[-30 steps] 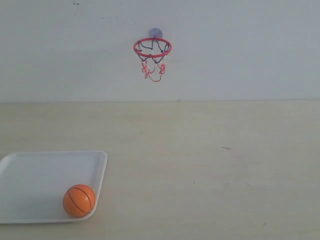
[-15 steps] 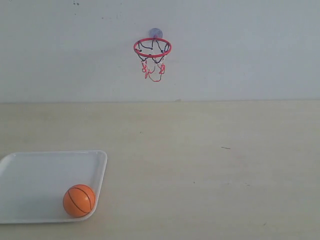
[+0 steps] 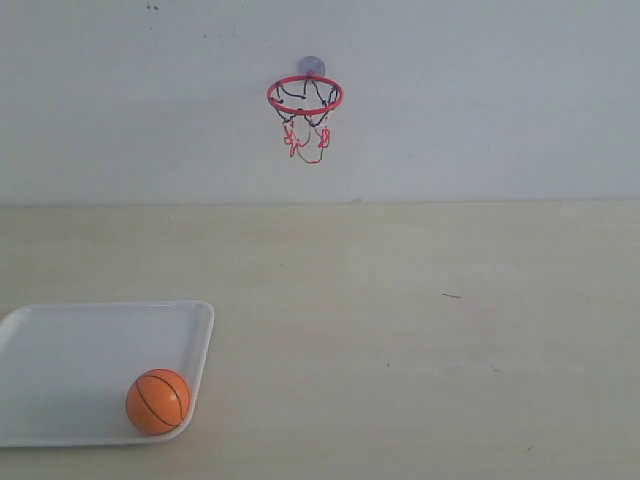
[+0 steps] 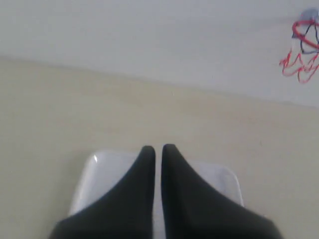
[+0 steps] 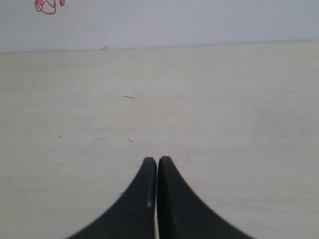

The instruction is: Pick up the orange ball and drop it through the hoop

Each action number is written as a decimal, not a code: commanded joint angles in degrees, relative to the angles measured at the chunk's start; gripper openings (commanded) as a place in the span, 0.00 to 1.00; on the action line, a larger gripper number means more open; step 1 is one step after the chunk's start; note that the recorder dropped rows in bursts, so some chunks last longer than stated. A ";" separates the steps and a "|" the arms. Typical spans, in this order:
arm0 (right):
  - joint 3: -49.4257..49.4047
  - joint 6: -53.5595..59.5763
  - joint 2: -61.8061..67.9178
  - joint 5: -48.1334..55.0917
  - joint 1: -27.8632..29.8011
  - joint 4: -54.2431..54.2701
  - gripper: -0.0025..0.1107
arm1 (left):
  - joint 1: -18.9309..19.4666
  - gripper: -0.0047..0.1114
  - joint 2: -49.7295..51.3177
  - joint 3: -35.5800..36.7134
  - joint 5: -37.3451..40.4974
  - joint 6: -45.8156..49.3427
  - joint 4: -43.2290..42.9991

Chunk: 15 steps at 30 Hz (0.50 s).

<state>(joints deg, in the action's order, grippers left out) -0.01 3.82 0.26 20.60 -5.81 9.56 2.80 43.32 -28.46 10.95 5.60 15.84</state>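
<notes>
At tray [image 3: 80,360] corner, orange ball [image 3: 158,401]

Soft, even light fills the room, fairly bright and flat, with no hard shadows. In the exterior view, at the lower left of the frame, the orange ball [image 3: 158,401] throws only a faint smudge of shade onto the white tray [image 3: 60,350]. That picture is slightly grainy. The left wrist view is hazy throughout. One small glint sits on the tray's corner, and the left gripper [image 4: 158,149] is a black, soft-edged shape. The right wrist view is crisper, with sharp specks on the table [image 5: 199,109], though the right gripper [image 5: 157,160] is near-featureless black.
</notes>
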 commanded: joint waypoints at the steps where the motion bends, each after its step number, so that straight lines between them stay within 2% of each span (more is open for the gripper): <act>1: 0.01 -0.04 -0.26 -0.21 0.05 -0.20 0.02 | -0.04 0.08 10.04 -6.10 14.96 6.62 8.99; 4: 0.01 -0.04 -0.26 -0.21 0.05 -0.20 0.02 | -0.04 0.08 17.70 -11.77 27.12 24.67 21.98; 5: 0.01 -0.04 -0.26 -0.21 0.05 -0.20 0.02 | -0.04 0.08 20.72 -13.99 32.74 33.86 28.50; 7: 0.01 -0.04 -0.26 -0.21 0.05 -0.20 0.02 | -0.69 0.08 24.64 -16.75 40.15 42.40 34.76; 10: 0.01 -0.04 -0.26 -0.21 0.05 -0.20 0.02 | -5.41 0.08 28.38 -19.89 42.60 41.32 32.87; 15: 0.01 -0.04 -0.26 -0.21 0.05 -0.20 0.02 | -17.94 0.08 30.42 -20.89 39.11 29.59 16.41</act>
<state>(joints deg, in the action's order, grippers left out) -0.01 3.82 0.26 20.60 -5.81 9.56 -8.82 72.98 -48.83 50.76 40.65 39.33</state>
